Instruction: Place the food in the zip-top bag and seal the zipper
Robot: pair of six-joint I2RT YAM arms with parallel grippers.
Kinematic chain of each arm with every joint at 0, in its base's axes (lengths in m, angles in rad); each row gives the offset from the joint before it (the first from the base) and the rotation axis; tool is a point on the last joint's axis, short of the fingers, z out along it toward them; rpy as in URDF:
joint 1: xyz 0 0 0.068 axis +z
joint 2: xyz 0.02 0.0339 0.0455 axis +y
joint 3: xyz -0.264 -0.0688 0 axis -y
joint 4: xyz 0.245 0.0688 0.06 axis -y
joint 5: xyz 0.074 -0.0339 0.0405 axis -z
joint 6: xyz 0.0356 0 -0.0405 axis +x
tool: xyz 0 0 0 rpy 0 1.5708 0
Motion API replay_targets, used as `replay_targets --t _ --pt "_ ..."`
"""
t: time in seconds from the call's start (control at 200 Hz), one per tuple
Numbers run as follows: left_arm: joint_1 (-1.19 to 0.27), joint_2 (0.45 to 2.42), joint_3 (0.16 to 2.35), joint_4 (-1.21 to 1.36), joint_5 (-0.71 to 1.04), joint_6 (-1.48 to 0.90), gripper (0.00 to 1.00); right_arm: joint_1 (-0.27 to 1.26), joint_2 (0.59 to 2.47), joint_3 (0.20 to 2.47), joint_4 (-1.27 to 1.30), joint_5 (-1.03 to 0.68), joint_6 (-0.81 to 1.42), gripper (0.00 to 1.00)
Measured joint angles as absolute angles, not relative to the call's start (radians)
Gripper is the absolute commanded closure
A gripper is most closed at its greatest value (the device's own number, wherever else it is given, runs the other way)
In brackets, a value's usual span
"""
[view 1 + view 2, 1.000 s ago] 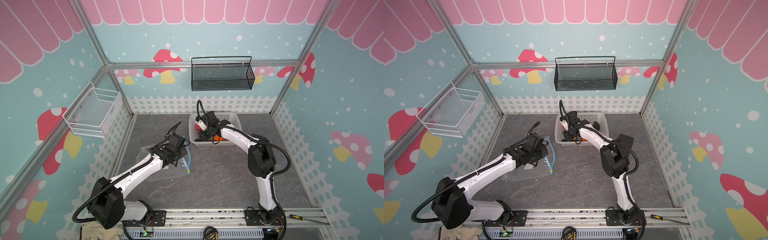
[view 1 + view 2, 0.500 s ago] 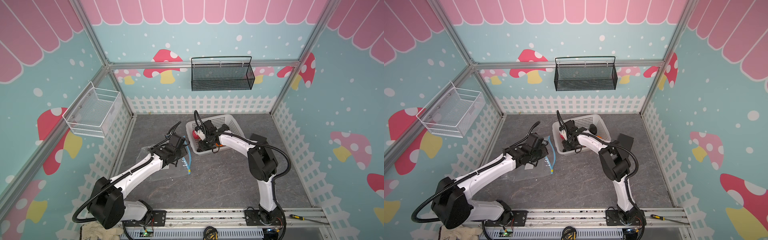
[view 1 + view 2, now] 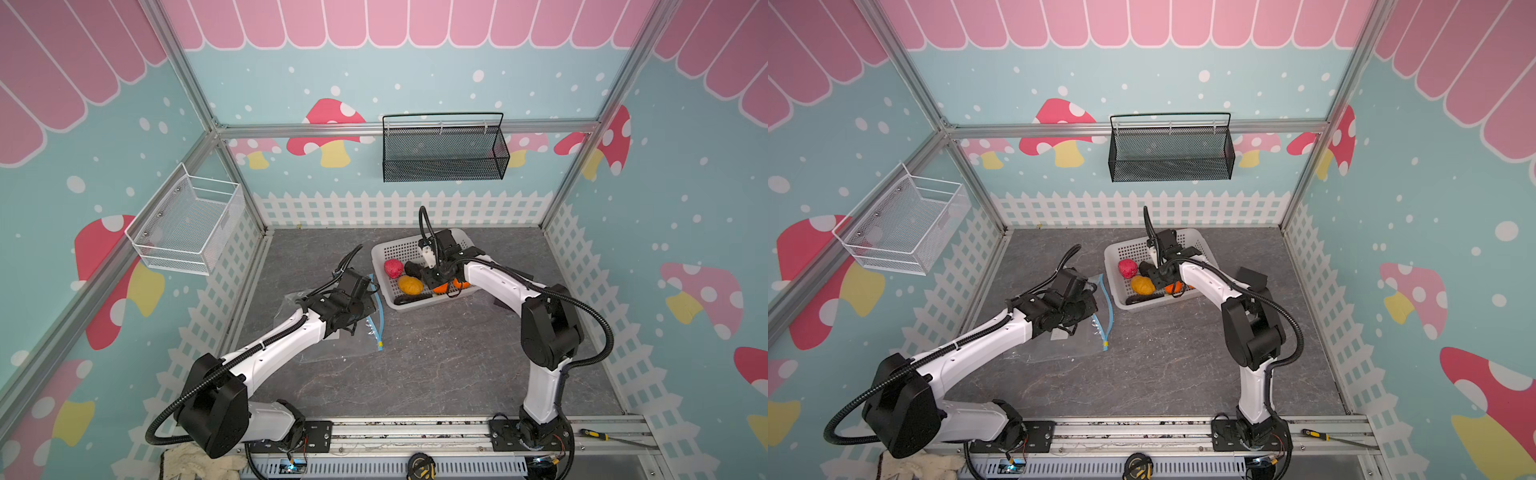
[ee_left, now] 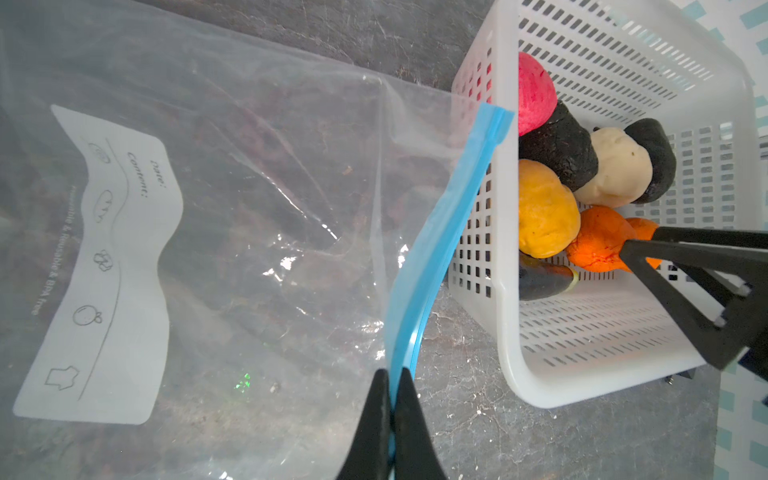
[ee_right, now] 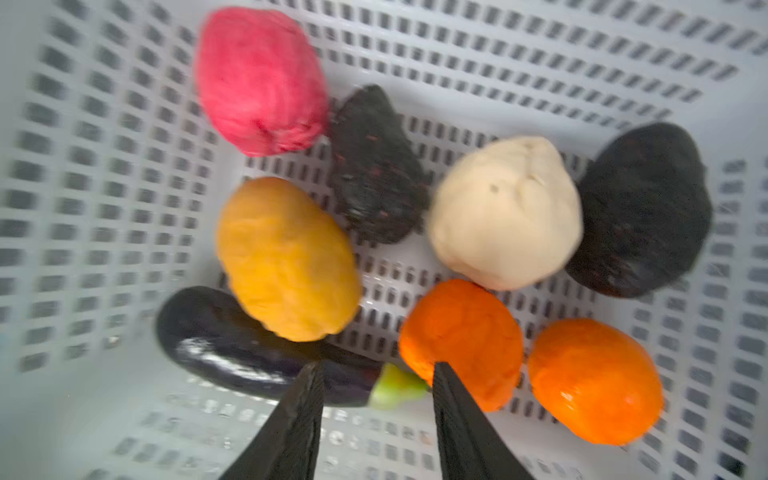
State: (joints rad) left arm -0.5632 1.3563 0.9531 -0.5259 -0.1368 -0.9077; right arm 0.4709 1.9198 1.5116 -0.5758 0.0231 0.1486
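Observation:
The clear zip-top bag point(image 4: 228, 249) lies flat on the grey table, also seen in both top views point(image 3: 332, 345) point(image 3: 1059, 345). My left gripper point(image 4: 392, 374) is shut on its blue zipper point(image 4: 449, 224), lifting that edge. The food sits in a white perforated basket point(image 5: 104, 187): a pink-red piece point(image 5: 259, 79), a cream one point(image 5: 505, 212), a yellow-orange one point(image 5: 286, 257), two orange ones point(image 5: 461, 332) point(image 5: 594, 378), two black lumps point(image 5: 374, 166) point(image 5: 644, 208) and a long dark piece point(image 5: 232, 345). My right gripper point(image 5: 378, 368) is open inside the basket, over the long piece's green tip point(image 5: 395, 388).
The basket point(image 3: 388, 253) stands turned, right beside the bag's zipper edge. A black wire basket point(image 3: 442, 151) hangs on the back wall and a white wire one point(image 3: 187, 224) on the left wall. A low picket fence rings the table. A screwdriver point(image 3: 594, 434) lies on the front rail.
The white basket has turned and slid towards the bag, with my right gripper moving inside it. The left gripper and the bag have stayed put.

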Motion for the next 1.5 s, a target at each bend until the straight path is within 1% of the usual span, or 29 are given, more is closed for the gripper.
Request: replay_targets --t 0.225,0.615,0.74,0.875,1.016,1.181,1.496 --pt "-0.563 1.356 0.95 -0.509 -0.127 -0.896 1.0 0.471 1.895 1.443 -0.59 0.027 0.15 0.53" --pt "-0.563 1.377 0.951 -0.494 -0.103 -0.861 1.0 0.482 1.792 1.317 -0.56 -0.022 0.193 0.52" --pt "-0.563 1.389 0.958 -0.487 -0.086 -0.851 1.0 0.487 1.787 1.304 -0.56 -0.036 0.201 0.52" --pt "-0.563 1.399 0.969 -0.475 -0.066 -0.834 1.0 0.487 1.786 1.306 -0.553 -0.042 0.195 0.5" --pt "-0.556 1.403 0.97 -0.464 -0.04 -0.813 1.0 0.484 1.786 1.333 -0.533 -0.036 0.163 0.47" --pt "-0.53 1.407 0.97 -0.45 0.005 -0.791 1.0 0.462 1.801 1.423 -0.506 -0.043 0.111 0.45" --pt "-0.517 1.423 0.97 -0.45 0.077 -0.773 1.0 0.425 1.96 1.577 -0.495 -0.077 0.052 0.39"
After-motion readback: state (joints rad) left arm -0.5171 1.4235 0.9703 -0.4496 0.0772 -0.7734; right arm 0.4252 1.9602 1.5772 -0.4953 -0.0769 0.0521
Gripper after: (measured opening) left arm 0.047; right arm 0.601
